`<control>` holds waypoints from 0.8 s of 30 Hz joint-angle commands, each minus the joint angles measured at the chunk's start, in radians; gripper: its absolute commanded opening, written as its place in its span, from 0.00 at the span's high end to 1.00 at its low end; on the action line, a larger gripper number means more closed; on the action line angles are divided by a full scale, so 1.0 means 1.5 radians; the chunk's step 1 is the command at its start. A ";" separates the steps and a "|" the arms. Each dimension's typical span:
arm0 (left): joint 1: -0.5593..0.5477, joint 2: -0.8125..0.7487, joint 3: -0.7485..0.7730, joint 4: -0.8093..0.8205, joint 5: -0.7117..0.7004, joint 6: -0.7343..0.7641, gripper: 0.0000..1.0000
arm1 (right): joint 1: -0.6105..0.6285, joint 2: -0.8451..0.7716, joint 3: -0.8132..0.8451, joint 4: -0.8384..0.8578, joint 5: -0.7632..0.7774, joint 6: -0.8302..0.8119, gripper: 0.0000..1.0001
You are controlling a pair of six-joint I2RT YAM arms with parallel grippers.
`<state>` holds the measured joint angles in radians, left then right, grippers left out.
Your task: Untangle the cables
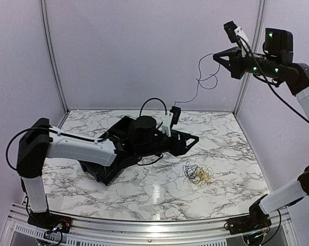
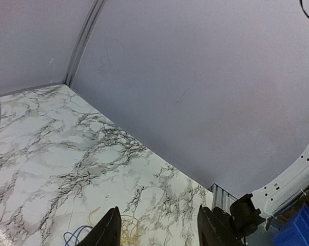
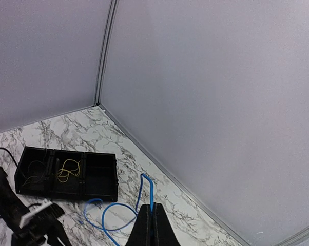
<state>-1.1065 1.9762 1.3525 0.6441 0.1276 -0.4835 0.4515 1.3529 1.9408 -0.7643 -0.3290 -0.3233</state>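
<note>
1. R gripper (image 3: 151, 211) is clenched on the blue cable (image 3: 144, 197). The strand leaves its tips and drops in loose loops below it.
2. R gripper is held high, well above the table (image 1: 231, 138). This is prob. to draw that one strand up and out so it hangs free of the rest.
3. From above, the strand trails down and away from R gripper toward the L arm (image 1: 82, 148). Whether its lower end is snagged on anything can't be told.
4. L gripper (image 2: 159, 215) is released, jaws apart, w/ marble and some yellow wire showing between them.
5. The tangle (image 1: 198, 174) lies on the table just below L gripper's tips. Yellow and blue loops show by one finger. L gripper is likely there to pin or pick the next strand while R keeps the blue one raised.
6. A black tray (image 3: 67, 190) sits behind L gripper, under its arm. A yellow wire (image 3: 68, 169) lies in one compartment, so it is prob. the drop spot for freed strands.
7. Room to move:
   - Bare marble lies ahead of and beside L gripper, w/ the walls beyond.
   - R gripper has free air beneath it, but a wall is close behind its arm.
</note>
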 commanded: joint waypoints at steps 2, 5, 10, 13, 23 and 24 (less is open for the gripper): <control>0.017 -0.159 -0.159 -0.031 -0.107 0.028 0.46 | 0.005 0.035 -0.009 0.070 0.008 -0.009 1.00; 0.017 -0.250 -0.234 -0.066 -0.134 0.035 0.46 | 0.011 0.074 -0.003 0.085 -0.002 0.001 1.00; 0.017 -0.412 -0.346 -0.135 -0.171 0.034 0.46 | 0.039 0.142 0.014 0.121 -0.011 0.013 1.00; 0.017 -0.493 -0.389 -0.197 -0.205 0.031 0.46 | 0.061 0.191 0.031 0.136 -0.010 0.015 1.00; 0.017 -0.718 -0.417 -0.408 -0.440 0.015 0.46 | 0.114 0.347 0.119 0.182 -0.009 0.018 1.00; 0.017 -0.740 -0.414 -0.422 -0.458 0.019 0.46 | 0.117 0.364 0.133 0.184 -0.010 0.021 1.00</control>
<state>-1.0817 0.9493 0.7055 0.1871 -0.3809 -0.4644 0.6075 1.8359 2.0422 -0.5537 -0.3359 -0.3138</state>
